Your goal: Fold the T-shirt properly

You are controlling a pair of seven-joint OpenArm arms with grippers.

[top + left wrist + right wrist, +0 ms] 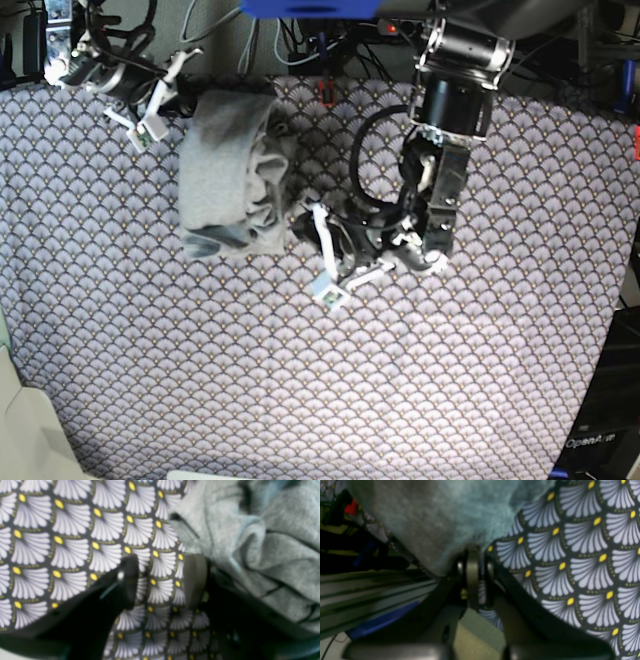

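1. The T-shirt [232,170] lies bunched in a rumpled, roughly folded heap on the far left part of the tabletop [400,380], which is covered by a purple scallop-patterned tablecloth [150,350].
2. The right hand [185,100] sits at the heap's far edge, its fingers together and holding nothing.
3. The left hand [315,240] hovers just beside the heap's right edge, fingers [196,580] apart with only tablecloth between them, holding nothing.
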